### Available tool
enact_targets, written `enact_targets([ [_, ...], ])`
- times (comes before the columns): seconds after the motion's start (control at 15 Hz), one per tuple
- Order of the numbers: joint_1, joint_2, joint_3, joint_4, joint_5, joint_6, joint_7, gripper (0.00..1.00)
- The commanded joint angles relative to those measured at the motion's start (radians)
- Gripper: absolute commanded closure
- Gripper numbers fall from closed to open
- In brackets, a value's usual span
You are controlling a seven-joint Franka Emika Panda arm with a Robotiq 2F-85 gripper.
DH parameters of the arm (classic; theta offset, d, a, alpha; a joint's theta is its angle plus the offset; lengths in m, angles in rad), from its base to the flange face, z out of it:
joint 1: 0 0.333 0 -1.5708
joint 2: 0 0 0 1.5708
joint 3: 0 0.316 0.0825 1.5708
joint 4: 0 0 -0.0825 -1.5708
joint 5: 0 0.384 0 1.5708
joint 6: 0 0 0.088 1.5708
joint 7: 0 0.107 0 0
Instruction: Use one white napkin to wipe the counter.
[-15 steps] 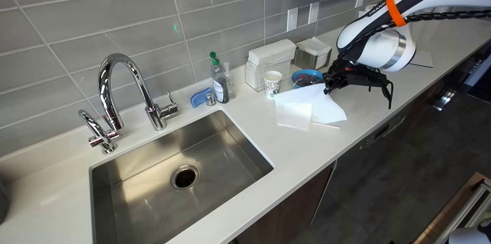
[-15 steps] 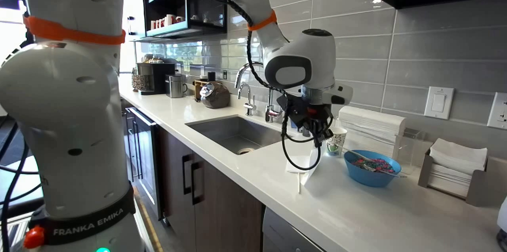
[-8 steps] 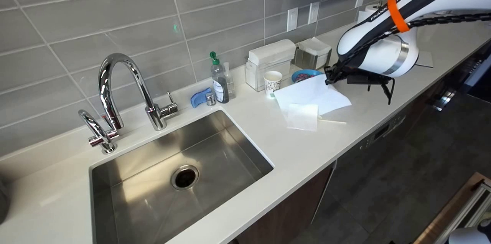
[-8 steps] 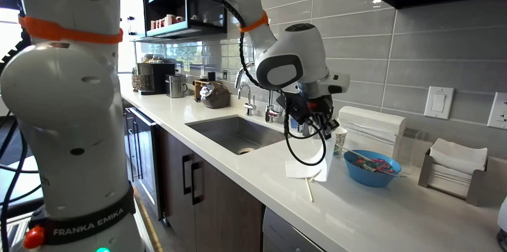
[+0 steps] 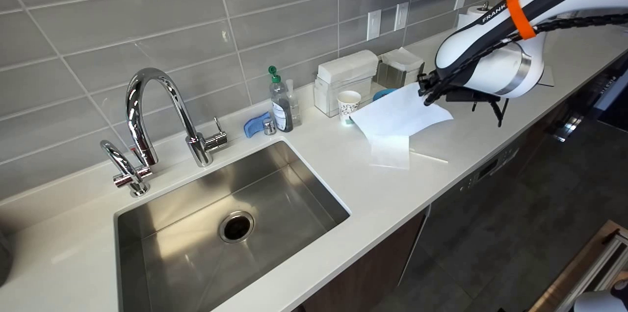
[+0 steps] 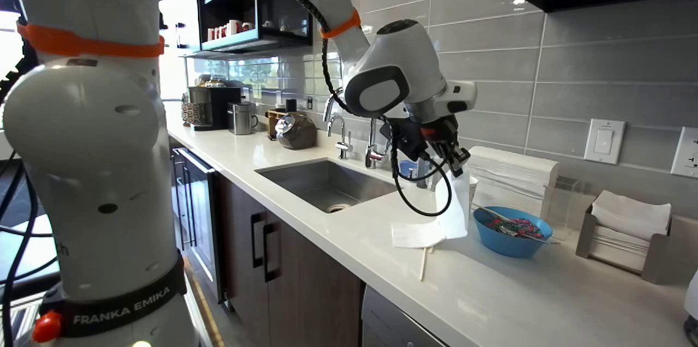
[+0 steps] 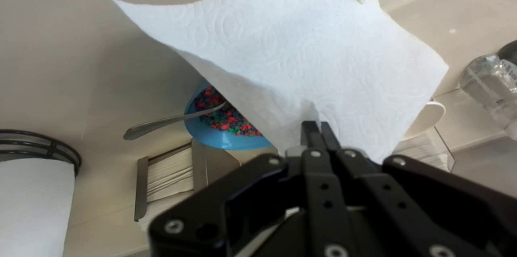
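The white napkin point(image 7: 303, 47) is a large embossed sheet hanging unfolded from my gripper point(image 7: 318, 124), whose two fingers stand close together on its edge. In both exterior views the gripper point(image 5: 425, 92) is above the counter point(image 5: 382, 189), and the napkin point(image 5: 400, 108) slopes down from the fingertips to the surface. The napkin also shows in an exterior view point(image 6: 453, 205) below the gripper point(image 6: 459, 164). A smaller white square point(image 5: 391, 152) lies at its lower end on the counter; I cannot tell if it is joined to it. The exact pinch is partly hidden.
A thin pale stick point(image 6: 424, 264) lies beside the white square. A blue bowl point(image 6: 510, 246) with coloured bits and spoons, a paper cup point(image 5: 348, 105), napkin holders point(image 5: 343, 81) and soap bottle point(image 5: 280, 106) stand along the wall. The steel sink point(image 5: 314, 169) lies nearby.
My gripper has risen and shifted slightly rightward, pulling the napkin up into a taller hanging sheet. The smaller white square and the stick have slid along the counter, away from the sink.
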Motion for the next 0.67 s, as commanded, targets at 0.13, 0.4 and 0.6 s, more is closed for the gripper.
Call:
enact_targets([
  [0.13, -0.007, -0.100, -0.005, -0.063, 0.017, -0.001, 0.021, 1.00],
  [0.4, -0.007, -0.169, -0.032, -0.080, 0.067, -0.055, 0.020, 1.00],
  [0.6, 0.013, -0.210, -0.069, -0.077, 0.152, -0.062, 0.003, 1.00],
])
